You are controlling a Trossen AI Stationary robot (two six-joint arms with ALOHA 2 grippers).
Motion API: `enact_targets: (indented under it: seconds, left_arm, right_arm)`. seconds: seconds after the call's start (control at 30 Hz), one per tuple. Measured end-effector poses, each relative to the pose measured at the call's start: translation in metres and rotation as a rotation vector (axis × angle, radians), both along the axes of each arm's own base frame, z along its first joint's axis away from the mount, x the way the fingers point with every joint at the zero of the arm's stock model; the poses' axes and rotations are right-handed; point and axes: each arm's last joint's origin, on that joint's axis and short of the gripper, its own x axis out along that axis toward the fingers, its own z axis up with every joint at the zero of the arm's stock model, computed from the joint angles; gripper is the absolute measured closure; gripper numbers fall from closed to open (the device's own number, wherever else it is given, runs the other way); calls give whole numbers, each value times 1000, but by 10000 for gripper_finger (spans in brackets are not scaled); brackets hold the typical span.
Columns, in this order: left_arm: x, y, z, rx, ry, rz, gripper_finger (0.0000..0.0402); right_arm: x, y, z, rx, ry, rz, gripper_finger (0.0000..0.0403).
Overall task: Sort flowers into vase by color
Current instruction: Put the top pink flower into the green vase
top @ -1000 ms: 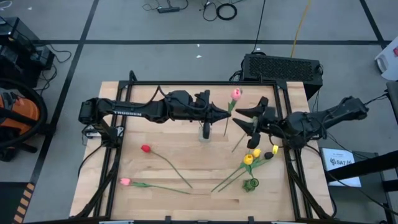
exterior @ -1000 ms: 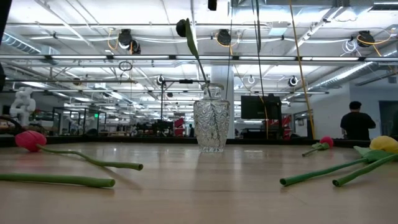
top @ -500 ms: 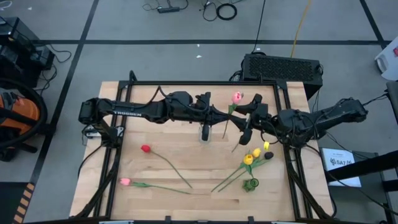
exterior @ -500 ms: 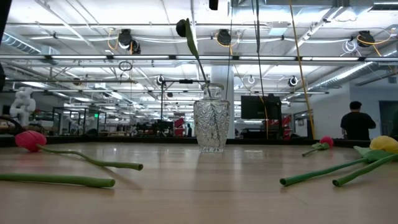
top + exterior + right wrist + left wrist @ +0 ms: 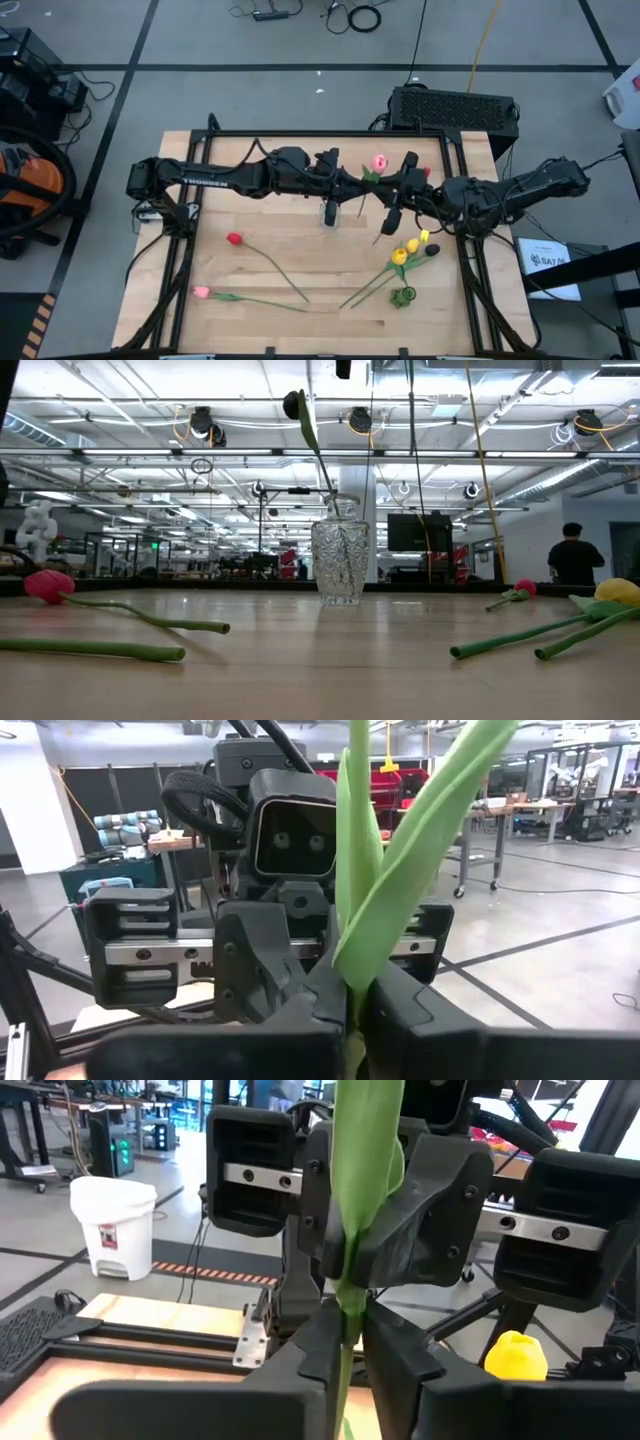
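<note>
A pink flower stands nearly upright in the air above the table's far middle, both grippers shut on its green stem. My left gripper reaches it from the left, my right gripper from the right. Each wrist view shows the stem between that arm's own fingers and the other gripper just behind it. A glass vase stands below, near them. In the low view a leafy stem with a dark head stands in the vase. My left gripper pinches the pink flower's stem between its two fingers, below the leaves. The fingers lie level, come from the table's left and cross the stem. The flower is upright and clear of the table. My right gripper pinches the same stem between its two fingers, where the leaves spring from it, close beside the left gripper's fingers. The fingers lie level, come from the table's right and cross the stem. The leaves rise above the hold.
Flat on the table lie a red flower and a pink one at the near left, and yellow flowers with a black one at the near right. Another stem lies under my right arm.
My right gripper has moved toward the table's left, up to the pink flower, and has shut on its stem. My left gripper has kept the flower in place meanwhile.
</note>
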Motion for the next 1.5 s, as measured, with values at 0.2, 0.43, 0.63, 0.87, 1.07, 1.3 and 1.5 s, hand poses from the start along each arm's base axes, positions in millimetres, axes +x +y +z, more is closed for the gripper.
enact_targets:
  seconds: [0.2,0.43,0.63,0.87,1.07,1.3,1.5]
  left_arm:
    - [0,0,0,1,-4,1,290]
    - [-17,7,22,3,-56,20,250]
    - [-49,10,52,4,-78,35,249]
    - [-90,8,81,38,-94,62,249]
    - [-119,7,89,36,-19,89,249]
    - [-139,6,79,57,13,105,249]
    - [-158,6,63,86,-22,117,249]
  right_arm:
    - [-9,-3,5,-22,-3,-46,398]
    - [-71,-13,44,11,-140,-186,399]
    - [-120,-12,87,35,-120,-140,400]
    - [-146,-4,119,172,27,34,402]
    - [-133,37,111,130,112,201,402]
    - [-144,84,76,142,114,154,403]
    - [-157,118,36,181,16,118,403]
